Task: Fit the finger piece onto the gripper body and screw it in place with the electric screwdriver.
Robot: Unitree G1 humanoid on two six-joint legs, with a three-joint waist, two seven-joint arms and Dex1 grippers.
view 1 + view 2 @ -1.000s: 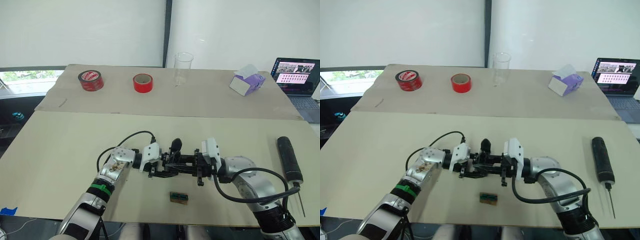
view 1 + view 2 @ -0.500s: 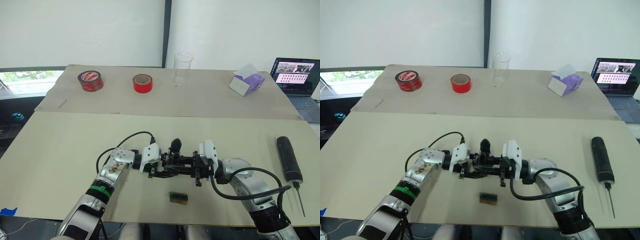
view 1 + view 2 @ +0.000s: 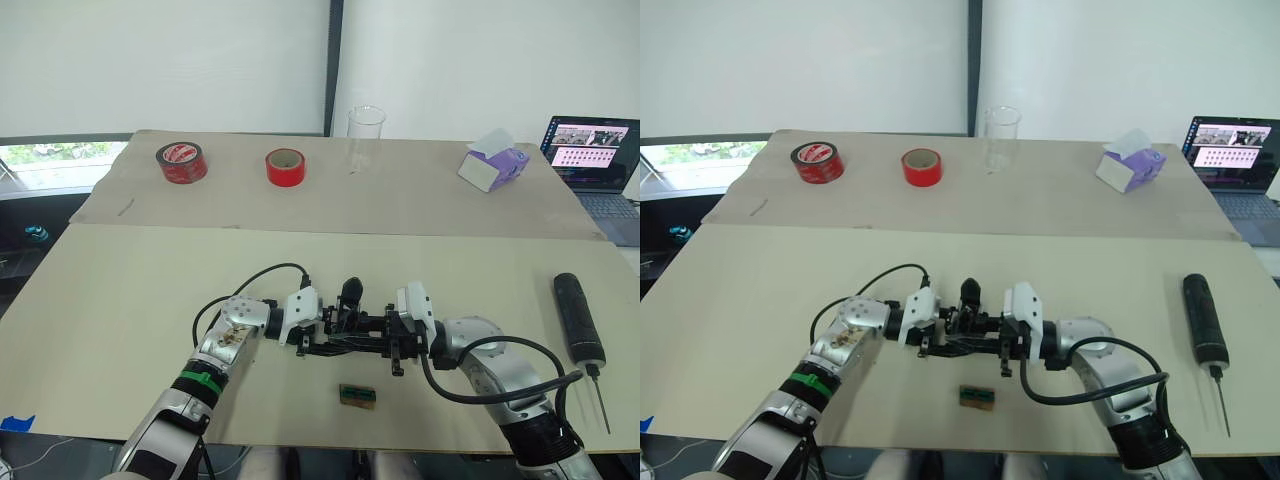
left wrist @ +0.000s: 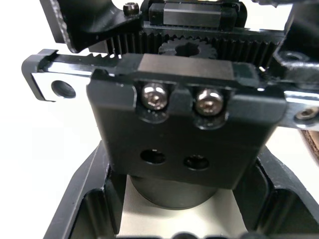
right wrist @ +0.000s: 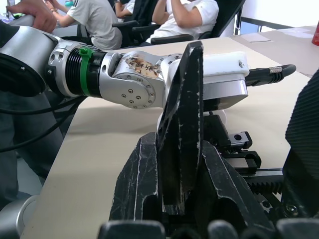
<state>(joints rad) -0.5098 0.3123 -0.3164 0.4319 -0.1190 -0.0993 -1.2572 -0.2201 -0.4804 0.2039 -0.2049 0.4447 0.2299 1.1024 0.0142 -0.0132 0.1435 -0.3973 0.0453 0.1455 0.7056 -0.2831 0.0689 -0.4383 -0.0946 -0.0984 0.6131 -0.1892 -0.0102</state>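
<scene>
Gripper body (image 3: 352, 333) held mid-bench (image 3: 120, 290) between both arms, long axis running front-back. Left gripper (image 3: 318, 333) fingers (image 4: 79, 199) clamped on gripper body's stubby cylinder end; toothed rack and two screws face wrist camera. Right gripper (image 3: 388, 335) fingers (image 5: 134, 184) pinched narrow on finger piece (image 5: 182, 124), which stands nearly upright, tapered tip up, beside gripper body's rack. Electric screwdriver (image 3: 579, 322) lies well apart at right bench edge, long axis front-back, thin bit toward robot. Small green-and-brown block (image 3: 357, 396) just in front of grippers.
</scene>
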